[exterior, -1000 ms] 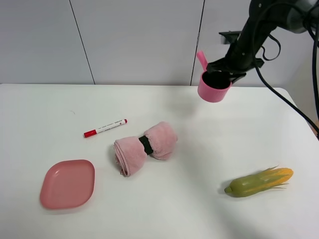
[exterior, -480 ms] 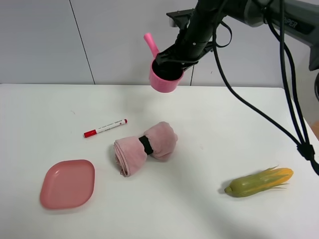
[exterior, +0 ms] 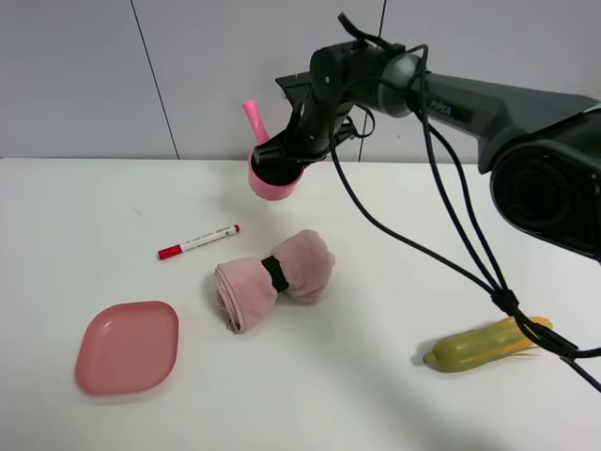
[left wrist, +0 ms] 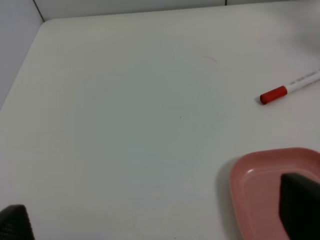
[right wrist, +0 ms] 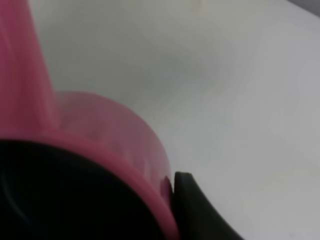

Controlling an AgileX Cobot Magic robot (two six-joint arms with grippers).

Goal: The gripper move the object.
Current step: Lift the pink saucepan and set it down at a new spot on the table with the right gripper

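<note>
Right hand [exterior: 285, 153] gripping pink saucepan [exterior: 270, 184] rim, held aloft, interior dark

We see the pan [right wrist: 117, 142] close up, blurred, its inside dark. Its handle [right wrist: 30, 65] rises from the rim. One black finger [right wrist: 197, 212] touches its outer wall, over the white table [right wrist: 235, 75].

- R gripper [exterior: 284, 153] is swinging leftward along the back of the table [exterior: 376, 404] w/ the pink toy saucepan [exterior: 273, 182] clamped at its rim, going from the back-right area to just left of centre.
- Saucepan is sitting lower vs. 0.5 s ago, now hanging in the air behind the rolled pink towel [exterior: 272, 279] & red marker [exterior: 198, 241].
- R arm is reaching further across; its black cables [exterior: 470, 254] are now crossing over the toy corn cob [exterior: 465, 350], part-hiding its yellow end.
</note>
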